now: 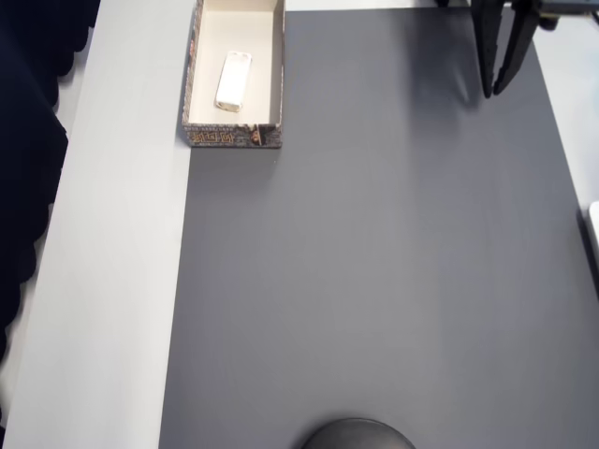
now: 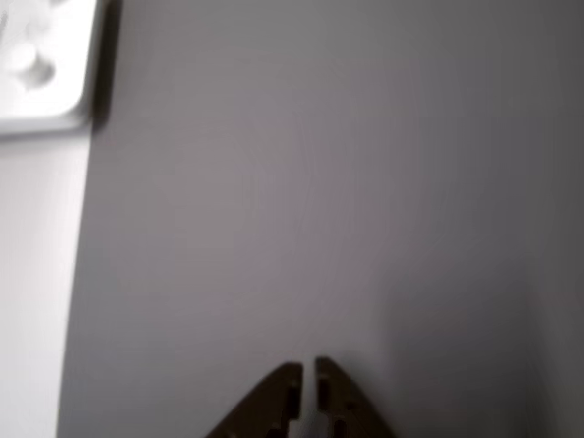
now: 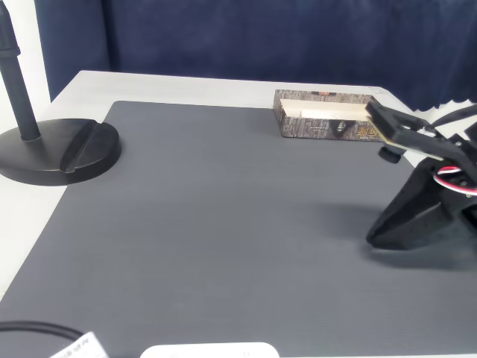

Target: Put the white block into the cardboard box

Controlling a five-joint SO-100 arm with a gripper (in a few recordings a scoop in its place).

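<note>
The white block [image 1: 233,79] lies flat inside the cardboard box [image 1: 272,65], at the top left of the overhead view. It rests on the box's cream floor, roughly in the middle. In the fixed view the cardboard box [image 3: 317,128] stands at the far edge of the grey mat. My gripper [image 1: 492,91] hangs far to the right of the box, well apart from it. Its fingertips nearly touch, with nothing between them, and the wrist view shows the gripper [image 2: 306,367] shut over bare mat. The gripper [image 3: 371,237] sits low at the right in the fixed view.
A dark grey mat [image 1: 374,262] covers most of the table, with a pale table strip [image 1: 112,281] to its left. A black stand base [image 3: 63,149] sits at the mat's left edge in the fixed view. A white moulded object [image 2: 41,64] lies off the mat.
</note>
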